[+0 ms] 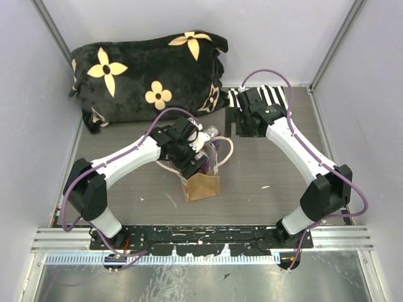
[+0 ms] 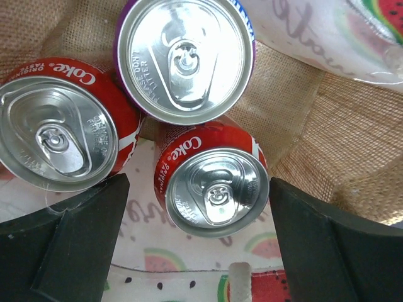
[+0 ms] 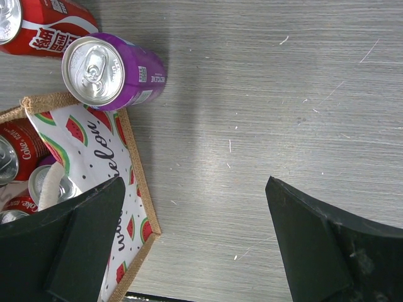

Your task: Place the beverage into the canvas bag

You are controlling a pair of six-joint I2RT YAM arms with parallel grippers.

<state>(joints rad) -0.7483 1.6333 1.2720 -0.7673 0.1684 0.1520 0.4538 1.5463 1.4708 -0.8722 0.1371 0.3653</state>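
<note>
The canvas bag (image 1: 203, 187) stands mid-table, tan at the ends with watermelon-print sides (image 2: 189, 258). My left gripper (image 1: 191, 162) reaches down into it. In the left wrist view the left gripper (image 2: 199, 184) is open, its fingers (image 2: 88, 239) on either side of an upright Coke can (image 2: 217, 189), with a gap on the left side. A second Coke can (image 2: 60, 132) and a purple can (image 2: 186, 60) stand beside it inside the bag. My right gripper (image 1: 242, 123) (image 3: 195, 182) is open and empty over bare table. A purple can (image 3: 110, 69) and a red can (image 3: 38, 22) are on the table beside the bag (image 3: 135, 176).
A black cushion with cream flowers (image 1: 148, 72) lies at the back left. A black-and-white striped cloth (image 1: 271, 95) lies at the back right behind the right gripper. White walls enclose the table on three sides. A cream bag handle (image 2: 240, 283) lies under the left gripper.
</note>
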